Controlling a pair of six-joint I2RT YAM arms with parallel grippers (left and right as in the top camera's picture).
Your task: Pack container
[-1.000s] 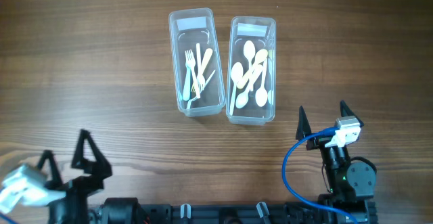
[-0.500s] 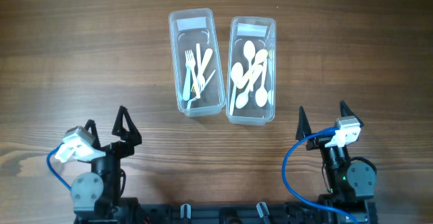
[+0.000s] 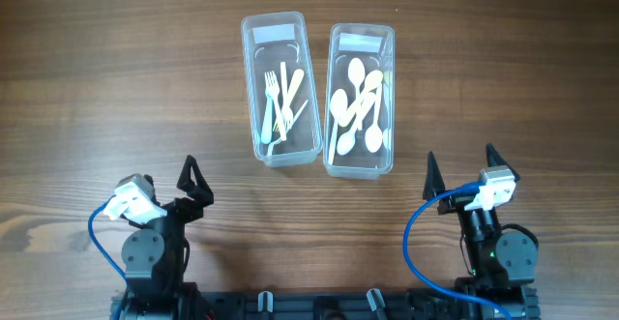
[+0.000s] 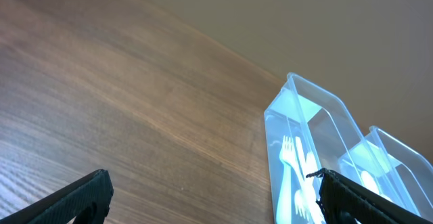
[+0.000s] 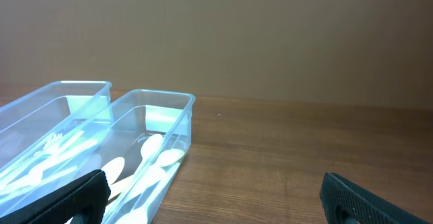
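While the left gripper (image 4: 211, 197) and right gripper (image 3: 460, 162) are being held wide open, empty, the fork container (image 3: 276, 54) and spoon container (image 3: 361, 49) are being shown ahead, between them. They're probably light, stiff and slick, so best pinched at a rim.

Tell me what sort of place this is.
Probably a robot test bench in a lab, not a kitchen: a wood-grain table before a plain brown wall, the left gripper and right gripper open at its near edge, and a clear fork container beside a clear spoon container.
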